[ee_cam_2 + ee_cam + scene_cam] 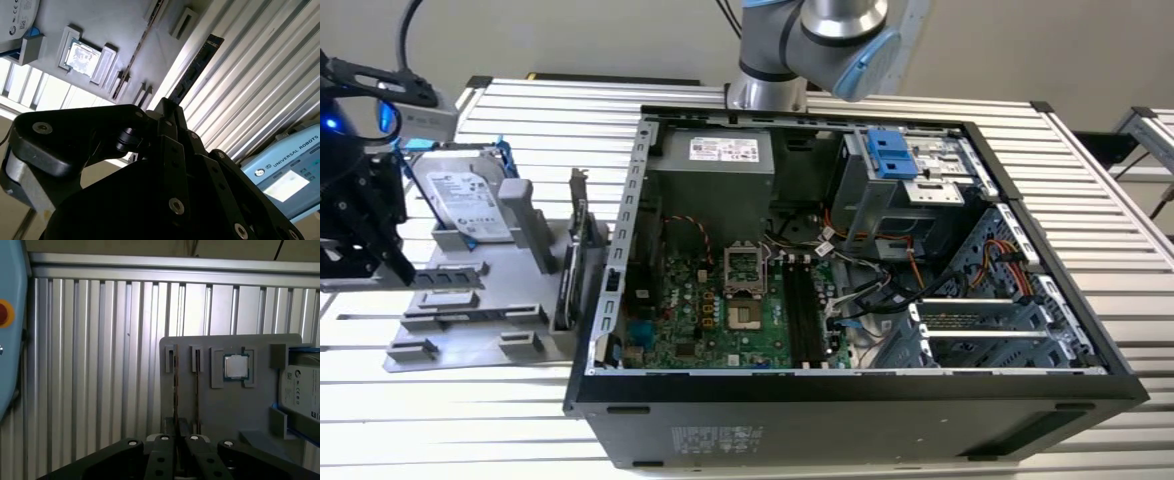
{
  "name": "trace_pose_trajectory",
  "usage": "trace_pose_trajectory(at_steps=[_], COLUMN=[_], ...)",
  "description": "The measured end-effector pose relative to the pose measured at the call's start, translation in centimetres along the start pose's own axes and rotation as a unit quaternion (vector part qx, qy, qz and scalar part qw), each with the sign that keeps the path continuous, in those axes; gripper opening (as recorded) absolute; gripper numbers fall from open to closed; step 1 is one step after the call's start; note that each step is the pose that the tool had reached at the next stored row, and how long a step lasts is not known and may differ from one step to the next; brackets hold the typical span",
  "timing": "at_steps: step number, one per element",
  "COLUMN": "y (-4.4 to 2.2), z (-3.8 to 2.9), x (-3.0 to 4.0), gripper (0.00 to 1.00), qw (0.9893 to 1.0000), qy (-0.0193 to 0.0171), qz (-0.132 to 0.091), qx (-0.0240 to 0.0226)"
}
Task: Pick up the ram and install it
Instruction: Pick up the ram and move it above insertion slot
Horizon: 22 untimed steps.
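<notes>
The ram (192, 70) is a long dark stick with black chips. It reaches out from the fingertips of my black gripper (167, 107), which is shut on its near end. In the first wrist view the ram (175, 390) shows edge-on, running into the gripper (179, 437) above the grey holder (250, 410). In the exterior view the gripper (374, 240) hangs at the far left, beside the holder (480, 340) and well away from the open computer case (854, 385). Long dark memory slots (801, 310) lie on the green motherboard inside the case.
A second thin stick (196, 385) stands in a slot of the holder. A square processor chip (235, 366), a silver hard drive (460, 195) and an upright expansion card (580, 235) are also on the holder. A blue-grey control pendant (290, 170) lies on the ribbed table.
</notes>
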<state>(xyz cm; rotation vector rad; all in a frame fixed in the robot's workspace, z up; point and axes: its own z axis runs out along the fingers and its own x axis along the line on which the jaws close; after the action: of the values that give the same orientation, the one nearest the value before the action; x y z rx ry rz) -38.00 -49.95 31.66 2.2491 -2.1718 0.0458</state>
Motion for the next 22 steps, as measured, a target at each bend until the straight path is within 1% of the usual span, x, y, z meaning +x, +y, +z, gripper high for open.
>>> trace_pose_trajectory(at_steps=[17,19,22], y=[0.0,0.0,0.0], z=[-0.39,-0.7,-0.74], x=[0.01,0.02,0.02], gripper=[0.0,0.0,0.0], qw=[1.0,1.0,1.0], qy=[0.0,0.0,0.0001], qz=[0.0,0.0,0.0], qx=[0.0,0.0,-0.0001])
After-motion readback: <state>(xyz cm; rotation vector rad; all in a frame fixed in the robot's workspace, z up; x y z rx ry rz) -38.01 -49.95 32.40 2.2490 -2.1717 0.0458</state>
